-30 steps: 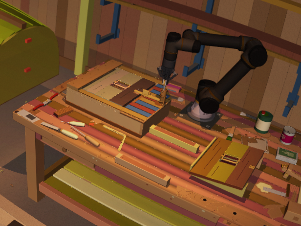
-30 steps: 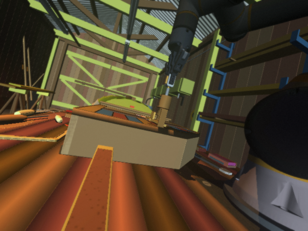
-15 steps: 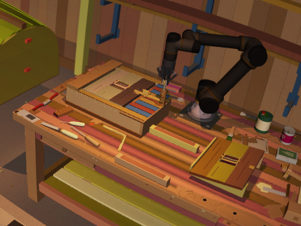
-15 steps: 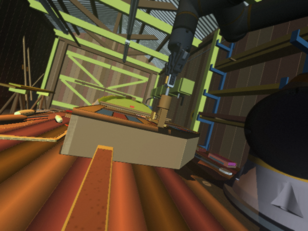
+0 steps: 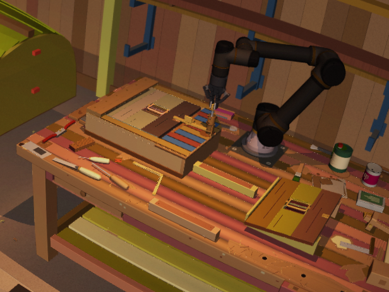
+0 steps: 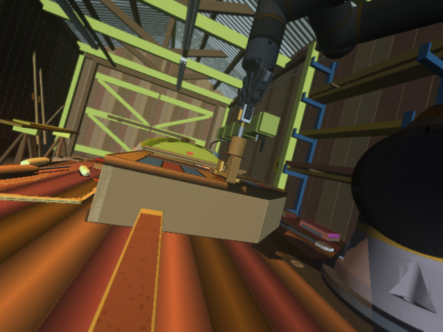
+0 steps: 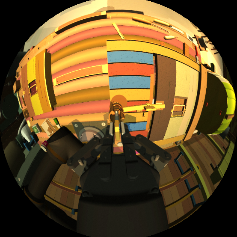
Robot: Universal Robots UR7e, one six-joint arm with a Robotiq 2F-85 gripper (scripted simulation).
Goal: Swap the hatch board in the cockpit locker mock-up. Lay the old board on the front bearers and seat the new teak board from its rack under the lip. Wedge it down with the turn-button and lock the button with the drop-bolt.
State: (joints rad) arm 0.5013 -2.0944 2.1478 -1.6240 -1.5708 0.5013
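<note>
The hatch board [image 5: 148, 110] with its brass pull lies in the locker mock-up [image 5: 148, 129], its far end under the lip [image 5: 121, 94]. The yellow turn-button [image 5: 189, 121] reaches across from its pivot onto the board's dark edge plank. At the locker's right rear corner stands the drop-bolt [image 5: 211, 118] in its brown post [image 6: 234, 157], its thin pin sticking up. Another board [image 5: 293, 210] rests on the rack at the right of the bench. My gripper [image 5: 213, 106] hangs straight above the bolt, around the pin's top [image 6: 247, 116], [image 7: 116, 123]. It is slightly open and grips nothing.
The locker's rear wall and the arm's base [image 5: 263, 143] stand close behind the gripper. Two front bearers [image 5: 224, 178], [image 5: 184, 219] lie empty on the bench. Chisels [image 5: 82, 170], a square [image 5: 154, 177] and tins [image 5: 340, 157] lie around.
</note>
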